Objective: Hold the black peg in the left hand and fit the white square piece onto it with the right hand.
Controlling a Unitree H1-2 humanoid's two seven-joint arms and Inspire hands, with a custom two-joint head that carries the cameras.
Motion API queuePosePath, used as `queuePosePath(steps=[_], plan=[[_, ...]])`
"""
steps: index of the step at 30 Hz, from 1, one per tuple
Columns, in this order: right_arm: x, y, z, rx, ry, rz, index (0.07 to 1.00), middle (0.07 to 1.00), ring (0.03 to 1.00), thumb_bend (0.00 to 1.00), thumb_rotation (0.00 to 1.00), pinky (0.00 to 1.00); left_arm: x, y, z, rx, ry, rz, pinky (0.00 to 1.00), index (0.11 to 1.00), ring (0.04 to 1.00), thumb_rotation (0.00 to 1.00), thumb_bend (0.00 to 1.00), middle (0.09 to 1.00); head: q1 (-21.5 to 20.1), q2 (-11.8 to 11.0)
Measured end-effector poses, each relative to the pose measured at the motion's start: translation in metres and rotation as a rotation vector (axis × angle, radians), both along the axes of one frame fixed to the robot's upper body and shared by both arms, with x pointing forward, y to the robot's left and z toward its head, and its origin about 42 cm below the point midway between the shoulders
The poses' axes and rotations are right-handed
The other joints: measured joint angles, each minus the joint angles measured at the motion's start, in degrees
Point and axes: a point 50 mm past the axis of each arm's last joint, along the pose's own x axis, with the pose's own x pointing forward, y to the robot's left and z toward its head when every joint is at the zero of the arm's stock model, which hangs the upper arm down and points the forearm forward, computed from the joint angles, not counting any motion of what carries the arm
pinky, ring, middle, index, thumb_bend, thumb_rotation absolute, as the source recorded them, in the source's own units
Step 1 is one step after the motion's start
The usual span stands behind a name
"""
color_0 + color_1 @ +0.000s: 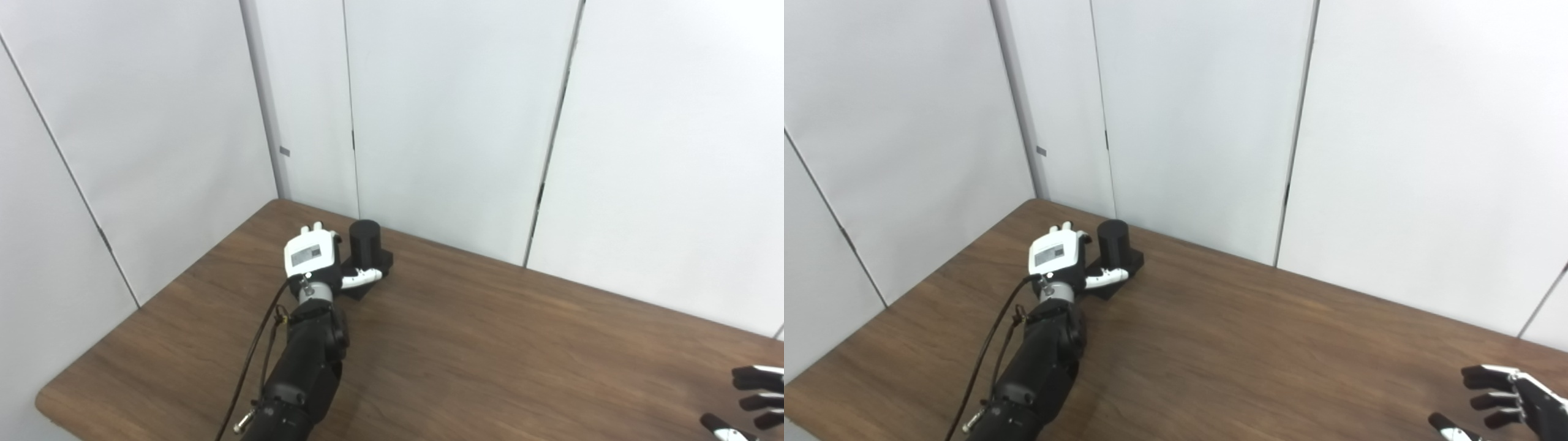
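Table (pixel 490 343): brown wood grain, filling the lower half of the frame; white wall panels (pixel 465 110) behind it.
Black peg (pixel 365 241): upright cylinder on a dark square base, upper left of the tabletop near the far edge, just left of frame centre.
Left hand (pixel 313 257): I see it at the peg, back of the hand toward the camera, white plate on top. The thumb (pixel 362 278) lies across the front of the base, touching it.
Left hand state: the fingers are hidden behind the palm, so I cannot tell whether they are closed on the peg or only resting beside it.
Left arm (pixel 306 367): comes up from the bottom edge, left of centre, with a dark cable (pixel 257 349) running along its left side.
Right hand (pixel 1507 398): lower right corner of the frame, partly cut off by the edge, well apart from the peg. Fingers spread, nothing in it.
White square piece: I find it in neither view.
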Motion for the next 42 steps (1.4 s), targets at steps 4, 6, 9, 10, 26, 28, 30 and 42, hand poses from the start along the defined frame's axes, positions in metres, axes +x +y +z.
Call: queuePosePath(steps=[4,6,9,10,26,28,30,42], plan=[[0.0,0.0,0.0,-0.004,0.008,-0.002,0.591,0.602,0.535,0.53,0.0,0.42,0.003,-0.002,-0.002,-0.005,0.031,-0.017,0.87,0.793,1.0,0.64,1.0,1.0,0.0,0.27],[-0.001,0.0,0.002,-0.004,0.009,-0.005,0.592,0.604,0.542,0.53,0.0,0.43,0.005,-0.004,-0.002,0.0,0.061,-0.036,0.84,0.784,1.0,0.64,1.0,0.993,0.0,0.27],[-0.002,0.001,0.004,-0.006,0.003,-0.006,0.591,0.604,0.541,0.53,0.0,0.43,0.009,-0.005,-0.006,0.036,0.115,-0.056,0.85,0.783,1.0,0.62,1.0,0.998,-0.09,0.35],[-0.002,0.001,0.004,-0.007,0.004,-0.006,0.591,0.603,0.539,0.54,0.0,0.43,0.009,-0.005,-0.008,0.041,0.128,-0.058,0.87,0.787,1.0,0.6,1.0,0.999,-0.09,0.36],[-0.005,0.001,0.01,-0.013,0.001,-0.004,0.489,0.597,0.533,0.5,0.11,0.42,0.011,0.004,-0.018,0.06,0.144,-0.049,0.89,0.763,1.0,0.59,1.0,0.998,0.09,1.32],[-0.005,0.001,0.01,-0.016,0.003,-0.003,0.49,0.595,0.529,0.5,0.11,0.42,0.011,0.004,-0.018,0.059,0.142,-0.048,0.88,0.754,1.0,0.58,1.0,0.996,0.18,1.41],[-0.005,0.001,0.01,-0.017,0.004,-0.003,0.489,0.593,0.528,0.5,0.11,0.43,0.011,0.005,-0.019,0.059,0.139,-0.046,0.88,0.742,1.0,0.56,1.0,0.989,0.35,1.58],[-0.006,0.0,0.011,-0.022,0.012,-0.009,0.489,0.603,0.543,0.5,0.11,0.44,0.011,0.003,-0.014,0.016,0.072,-0.102,0.76,0.485,0.859,0.07,0.53,0.809,0.0,2.11]])
